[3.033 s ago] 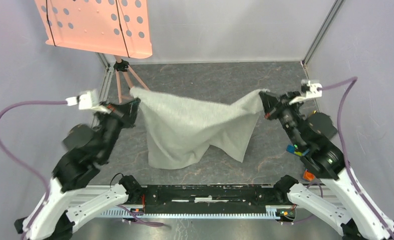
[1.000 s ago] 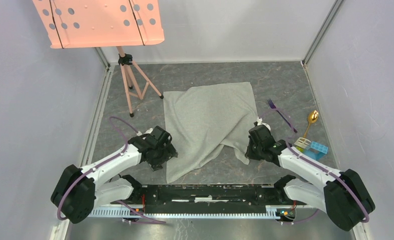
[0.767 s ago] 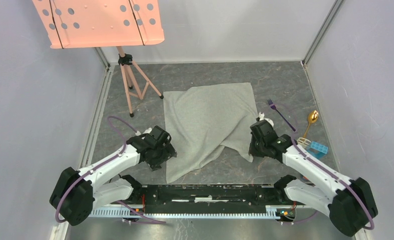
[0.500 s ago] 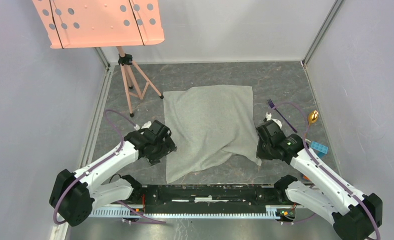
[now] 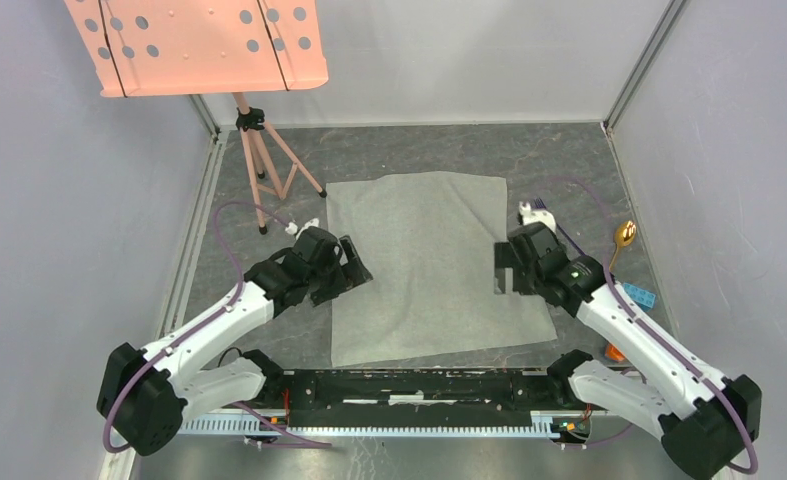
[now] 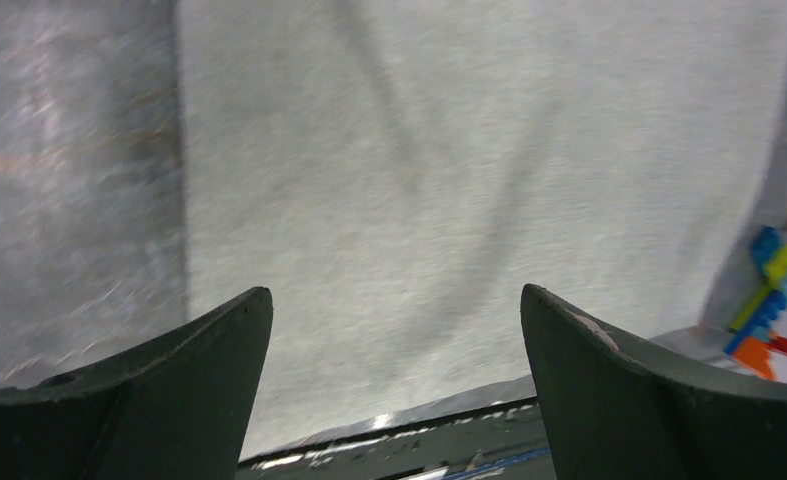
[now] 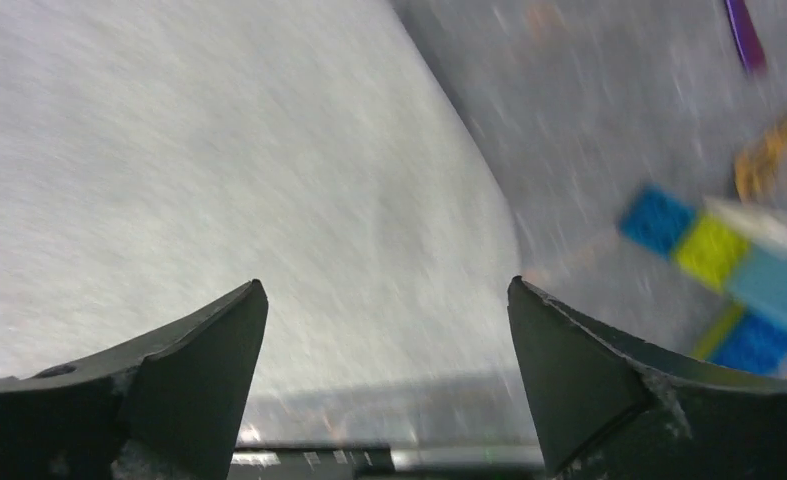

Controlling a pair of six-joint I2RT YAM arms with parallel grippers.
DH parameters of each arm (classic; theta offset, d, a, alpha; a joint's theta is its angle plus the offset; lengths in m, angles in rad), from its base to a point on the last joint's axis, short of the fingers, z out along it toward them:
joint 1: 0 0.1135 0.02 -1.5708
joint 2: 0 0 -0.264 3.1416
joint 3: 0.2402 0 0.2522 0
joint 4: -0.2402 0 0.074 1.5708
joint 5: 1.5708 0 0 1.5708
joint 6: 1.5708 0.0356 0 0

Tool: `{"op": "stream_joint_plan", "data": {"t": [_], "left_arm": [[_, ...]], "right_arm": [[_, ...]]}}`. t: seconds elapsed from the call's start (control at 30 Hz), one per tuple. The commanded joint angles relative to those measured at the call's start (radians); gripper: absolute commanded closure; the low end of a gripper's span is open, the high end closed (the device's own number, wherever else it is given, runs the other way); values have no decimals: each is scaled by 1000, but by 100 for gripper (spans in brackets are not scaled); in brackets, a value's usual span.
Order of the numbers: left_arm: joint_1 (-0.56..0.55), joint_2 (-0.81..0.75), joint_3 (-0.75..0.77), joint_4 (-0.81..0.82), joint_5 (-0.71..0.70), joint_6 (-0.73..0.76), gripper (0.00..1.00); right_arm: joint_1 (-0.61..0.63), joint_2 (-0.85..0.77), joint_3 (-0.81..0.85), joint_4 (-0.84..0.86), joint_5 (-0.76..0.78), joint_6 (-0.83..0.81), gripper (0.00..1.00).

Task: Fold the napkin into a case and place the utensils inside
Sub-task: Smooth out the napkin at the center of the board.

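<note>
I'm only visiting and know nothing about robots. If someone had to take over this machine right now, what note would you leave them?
Left gripper: open, empty, above the napkin near its left edge.
Right gripper: open, empty, above the napkin near its right edge.
Things: the napkin lies flat and unfolded mid-table. The fork and spoon lie on the table to its right, the fork partly hidden by the right arm.
Done: napkin spread out.
Left: fold it into a case, then put the fork and spoon inside.
</note>
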State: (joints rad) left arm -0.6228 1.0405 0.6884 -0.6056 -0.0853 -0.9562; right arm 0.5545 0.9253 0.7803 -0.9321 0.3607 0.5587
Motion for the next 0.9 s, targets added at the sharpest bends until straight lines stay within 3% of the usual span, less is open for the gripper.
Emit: {"op": "stream_joint_plan", "data": {"t": [0.0,0.1,0.2,0.37,0.63,0.87], "left_arm": [[6,39,31,288,23,62,0],[8,127,63,364,6,56,0],[11,201,98,407,3,65,0],[49,287,139,429,31,86,0],[96,395,155,490,-7,55,0],[134,489,179,476,-49,89,0]], "right_arm": [[-41,95,52,551,-112,-258,2],[-160,292,106,782,-286,-255,2],[-248,484,181,956,-358,-236,2],[-352,792,345,1050,-546,-159,2],[-422,1015,424,1127,-609,-161,3],[-430,1089,453,1150,-553,-163,3]]}}
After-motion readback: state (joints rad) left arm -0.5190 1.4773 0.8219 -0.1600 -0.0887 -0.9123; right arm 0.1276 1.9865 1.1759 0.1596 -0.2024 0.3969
